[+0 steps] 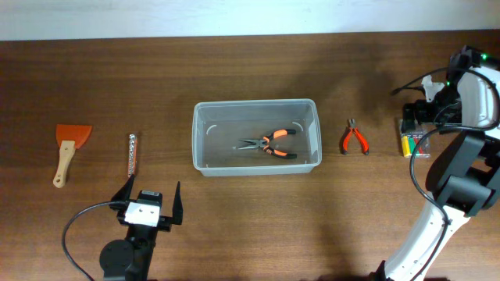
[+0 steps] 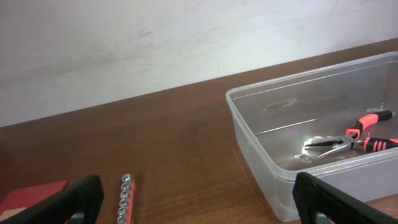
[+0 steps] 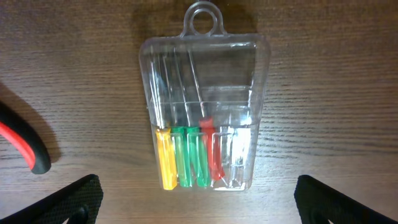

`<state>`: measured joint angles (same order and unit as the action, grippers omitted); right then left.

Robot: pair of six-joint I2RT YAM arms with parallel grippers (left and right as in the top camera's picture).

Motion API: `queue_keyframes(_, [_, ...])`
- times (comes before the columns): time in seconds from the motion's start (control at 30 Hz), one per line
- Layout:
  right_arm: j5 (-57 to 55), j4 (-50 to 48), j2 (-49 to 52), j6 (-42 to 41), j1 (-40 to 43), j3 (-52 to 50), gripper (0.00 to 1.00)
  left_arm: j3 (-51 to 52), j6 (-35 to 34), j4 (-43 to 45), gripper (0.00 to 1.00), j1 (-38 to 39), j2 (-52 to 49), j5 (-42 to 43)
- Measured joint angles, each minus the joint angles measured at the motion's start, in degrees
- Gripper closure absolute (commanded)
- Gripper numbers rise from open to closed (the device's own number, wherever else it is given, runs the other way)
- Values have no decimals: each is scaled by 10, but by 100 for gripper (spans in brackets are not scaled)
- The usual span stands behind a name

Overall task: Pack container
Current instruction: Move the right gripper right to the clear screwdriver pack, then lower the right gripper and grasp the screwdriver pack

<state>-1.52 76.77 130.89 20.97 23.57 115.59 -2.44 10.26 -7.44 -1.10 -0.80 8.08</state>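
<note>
Hovering over clear case of coloured bits (image 3: 204,112) with right gripper (image 3: 199,208) spread wide | left gripper (image 1: 151,192) also open, parked near bit strip (image 1: 132,154) | container (image 1: 258,168) mid-table, left of case, long-nose pliers (image 1: 268,144) inside | advice: descend straight, pinch case's long sides, avoid red-handled pliers (image 1: 354,139) beside.

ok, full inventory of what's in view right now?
clear plastic rectangular container: 1, see-through, table centre
needle-nose pliers: 1, orange-and-black handles, inside the container
small pliers: 1, red handles, right of the container
small clear case of coloured bits: 1, yellow, green and red bits, far right
wooden-handled scraper: 1, orange blade, far left
metal bit strip: 1, silver, between scraper and container
wooden table: 1, dark brown
left gripper: 1, black, open, near the strip
right gripper: 1, black, open, over the case
</note>
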Motion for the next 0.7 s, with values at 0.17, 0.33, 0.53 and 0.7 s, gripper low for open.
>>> queue_keyframes(0.17, [0,-4,2,5,0,0,1,0,0,0,1,0,0,0])
queue_keyframes(0.33, [-2,-4,22,5,0,0,1,0,0,0,1,0,0,0])
queue_keyframes(0.53, [-11,-5,42,7,0,0,1,0,0,0,1,0,0,0])
queue_keyframes(0.7, [-22,-9,42,7,0,0,1,0,0,0,1,0,0,0])
